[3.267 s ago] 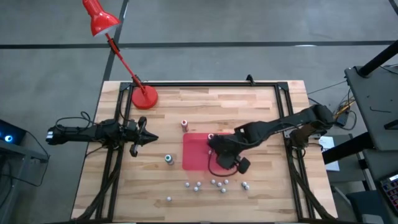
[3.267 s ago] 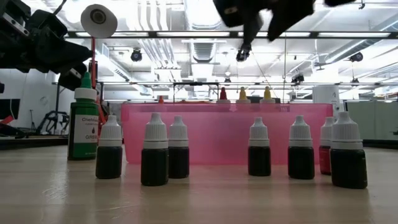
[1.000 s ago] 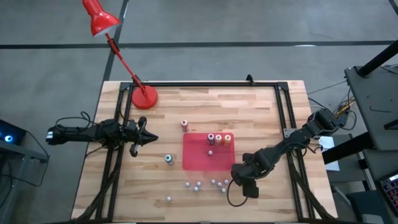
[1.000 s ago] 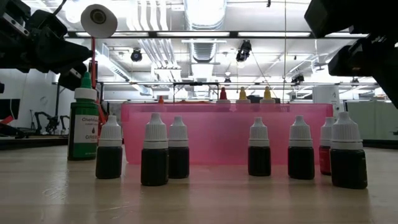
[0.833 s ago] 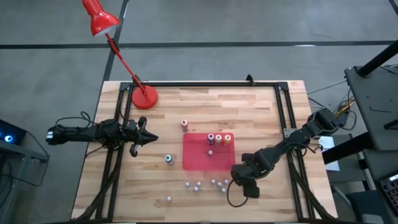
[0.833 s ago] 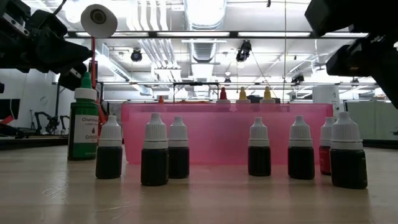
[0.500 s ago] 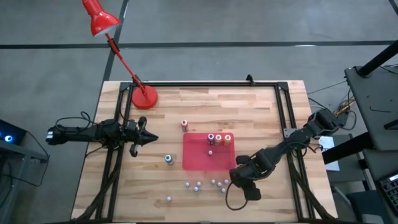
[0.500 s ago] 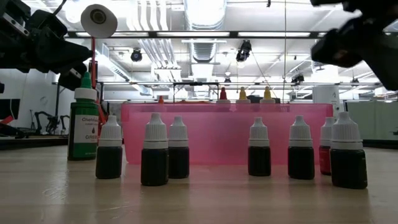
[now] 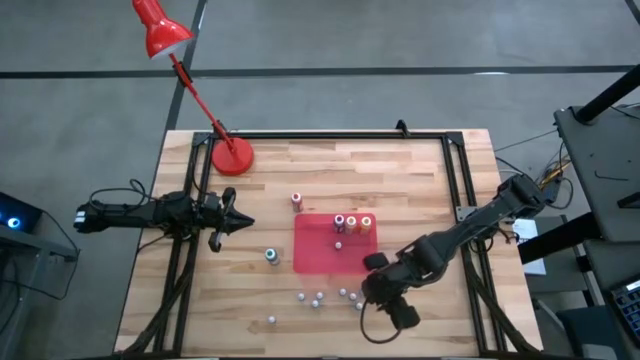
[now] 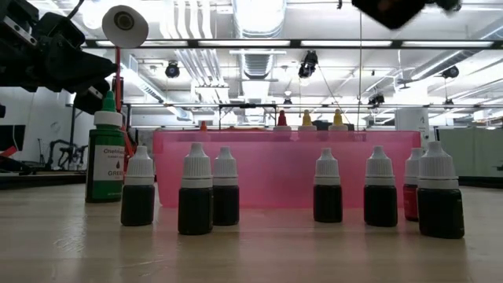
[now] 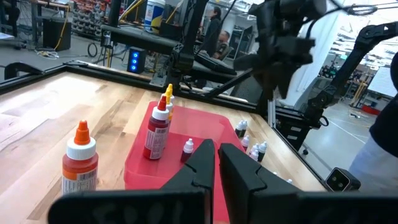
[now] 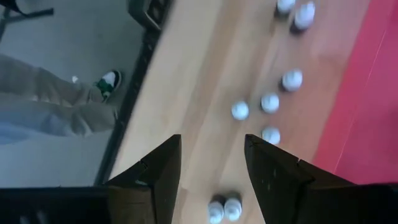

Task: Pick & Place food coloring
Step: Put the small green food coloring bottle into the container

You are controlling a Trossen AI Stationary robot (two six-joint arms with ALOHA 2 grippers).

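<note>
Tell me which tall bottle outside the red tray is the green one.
The green upright bottle, on bare wood beside the red plastic tray; the orange-red bottle is the other one outside.

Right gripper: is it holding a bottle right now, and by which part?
Nothing is held. The right gripper hangs with open, empty jaws above the small white-capped bottles on the table's near side. The left gripper waits shut and empty.

Right claw [image 9: 372, 288] farther toward the near side, over bottles.
</note>
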